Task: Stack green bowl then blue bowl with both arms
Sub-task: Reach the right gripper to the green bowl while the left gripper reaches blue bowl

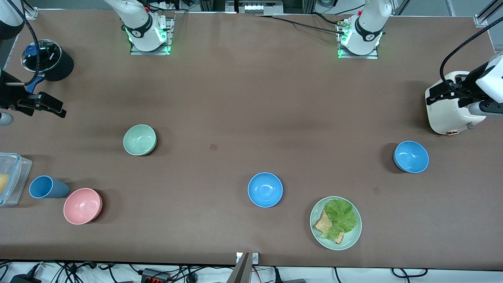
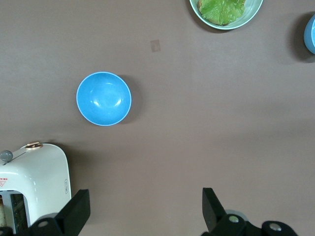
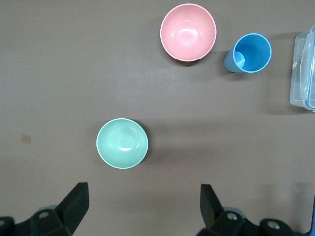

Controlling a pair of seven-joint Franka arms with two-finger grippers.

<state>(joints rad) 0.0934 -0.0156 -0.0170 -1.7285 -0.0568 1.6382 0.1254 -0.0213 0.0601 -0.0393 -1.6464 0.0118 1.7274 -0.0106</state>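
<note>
The green bowl [image 1: 139,139] sits upright toward the right arm's end of the table; it also shows in the right wrist view [image 3: 122,143]. One blue bowl [image 1: 265,189] sits near the middle, close to the front camera. A second blue bowl [image 1: 411,157] sits toward the left arm's end and shows in the left wrist view [image 2: 104,98]. My right gripper [image 1: 43,105] hangs open and empty over the table at the right arm's end [image 3: 142,209]. My left gripper [image 1: 446,92] hangs open and empty over the table beside the white toaster [image 2: 145,211].
A white toaster [image 1: 448,114] stands at the left arm's end. A pale-green plate [image 1: 318,232] holds lettuce and bread near the front edge. A pink bowl [image 1: 82,205], a blue cup [image 1: 47,187] and a clear container [image 1: 10,179] sit at the right arm's end, with a black round object [image 1: 49,59] farther back.
</note>
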